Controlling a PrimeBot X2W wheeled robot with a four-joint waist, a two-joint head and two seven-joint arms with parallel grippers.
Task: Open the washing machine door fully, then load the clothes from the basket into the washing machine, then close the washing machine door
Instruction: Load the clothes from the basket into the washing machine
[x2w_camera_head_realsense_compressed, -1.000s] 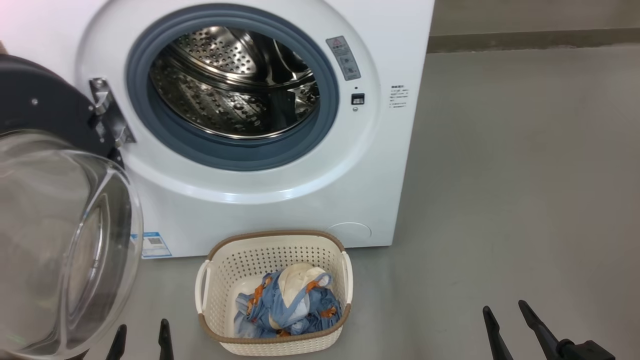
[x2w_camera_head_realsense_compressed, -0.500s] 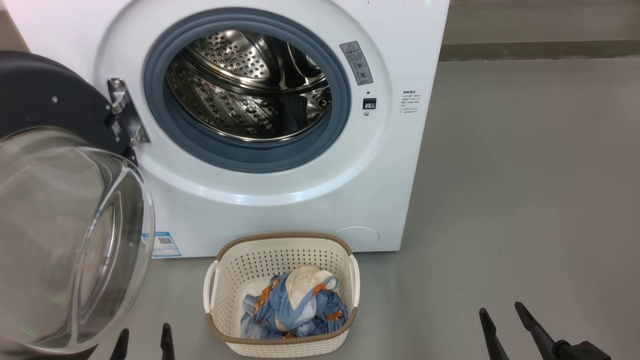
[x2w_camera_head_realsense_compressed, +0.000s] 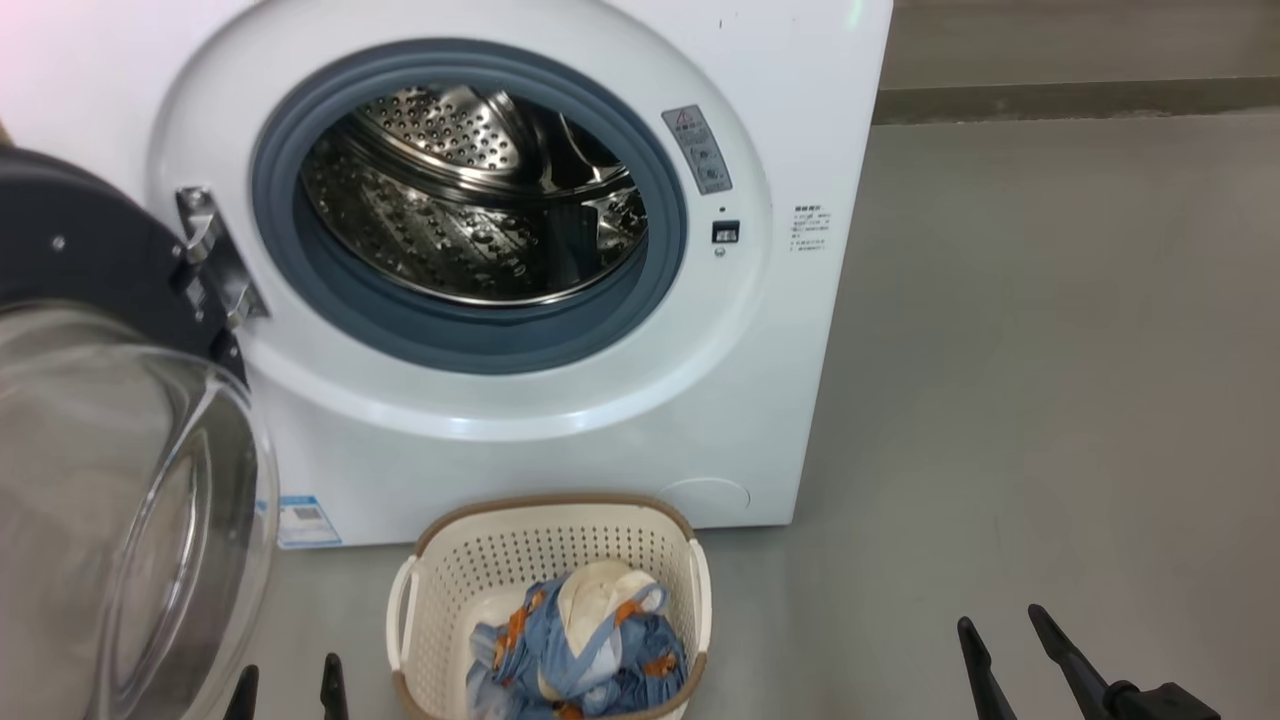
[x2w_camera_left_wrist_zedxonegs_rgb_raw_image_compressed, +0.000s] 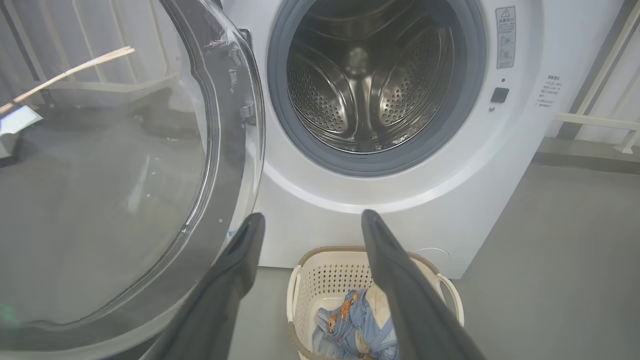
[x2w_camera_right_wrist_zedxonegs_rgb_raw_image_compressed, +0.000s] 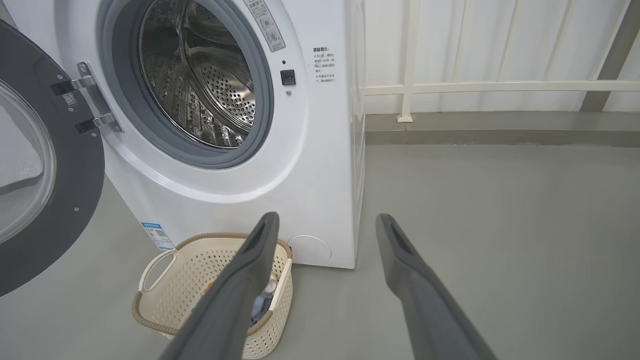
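The door (x2w_camera_head_realsense_compressed: 90, 250) was swung right out on its hinge (x2w_camera_head_realsense_compressed: 215, 260) at the left side of the washing machine (x2w_camera_head_realsense_compressed: 700, 400), with its dark inner face and glass bowl (x2w_camera_head_realsense_compressed: 100, 520) turned toward the head camera. Its left part was cut off by the edge of that view, so the full rim couldn't be made out. The drum (x2w_camera_head_realsense_compressed: 450, 230) was left exposed inside the grey gasket (x2w_camera_head_realsense_compressed: 470, 340).

The basket (x2w_camera_head_realsense_compressed: 550, 500) was parked on the floor (x2w_camera_head_realsense_compressed: 1050, 400) just in front of the machine, and its near edge was chopped off at the bottom of the head view. The clothes (x2w_camera_head_realsense_compressed: 585, 650) were bundled inside it, blue fabric with orange prints wrapped round a cream piece. In the left wrist view a good chunk of the bundle was covered by one finger (x2w_camera_left_wrist_zedxonegs_rgb_raw_image_compressed: 400, 300), and in the right wrist view nearly all of it was hidden the same way.

Both tools were held released, with nothing between the fingers. The left tool (x2w_camera_head_realsense_compressed: 288, 668) was kept low between the glass bowl and the basket, and the right tool (x2w_camera_head_realsense_compressed: 1000, 616) was well apart over bare floor. The small print on the stickers (x2w_camera_head_realsense_compressed: 700, 150) couldn't be read.
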